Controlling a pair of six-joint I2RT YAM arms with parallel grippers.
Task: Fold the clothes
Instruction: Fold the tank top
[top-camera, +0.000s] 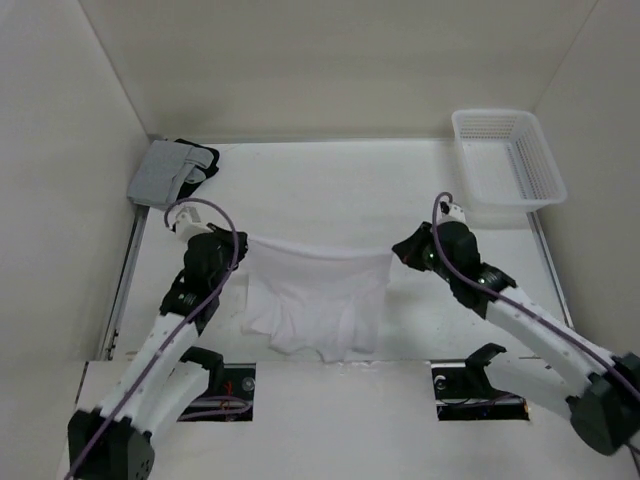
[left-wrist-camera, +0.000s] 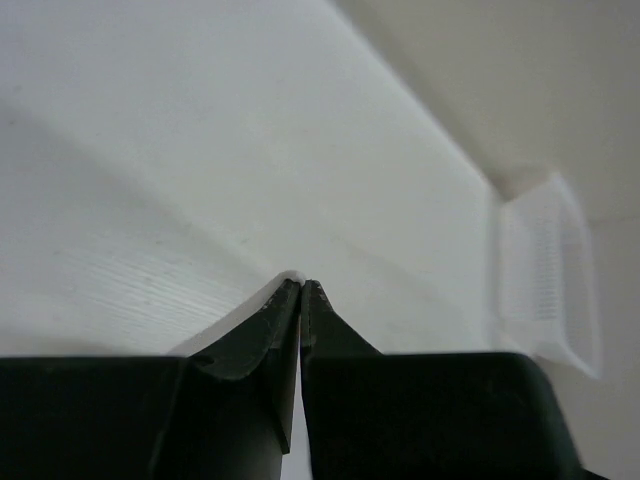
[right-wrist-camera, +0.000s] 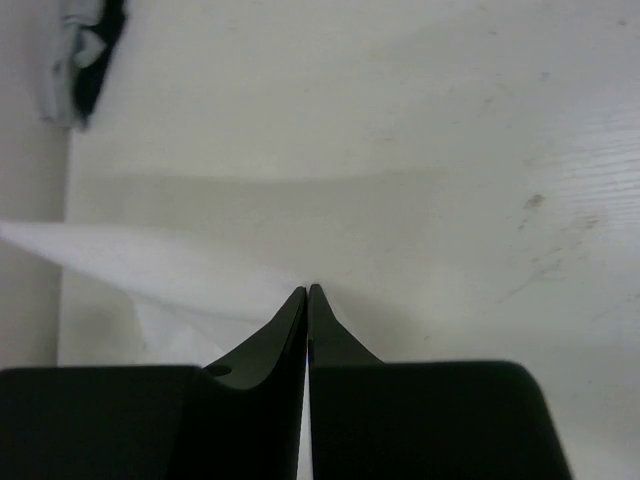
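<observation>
The clothes (top-camera: 315, 300), a thin white garment, hang spread between my two grippers with the top edge pulled taut and the lower part trailing on the table. My left gripper (top-camera: 238, 243) is shut on the garment's upper left corner. In the left wrist view a sliver of white fabric (left-wrist-camera: 290, 273) shows at the tips of the left gripper (left-wrist-camera: 301, 284). My right gripper (top-camera: 397, 250) is shut on the upper right corner. In the right wrist view the cloth (right-wrist-camera: 130, 265) stretches away to the left from the shut right gripper (right-wrist-camera: 308, 290).
A white mesh basket (top-camera: 505, 160) stands at the back right, also visible as a blurred basket (left-wrist-camera: 545, 280). A grey-and-black garment bundle (top-camera: 170, 172) lies at the back left corner, showing as a dark bundle (right-wrist-camera: 85, 50). White walls enclose the table.
</observation>
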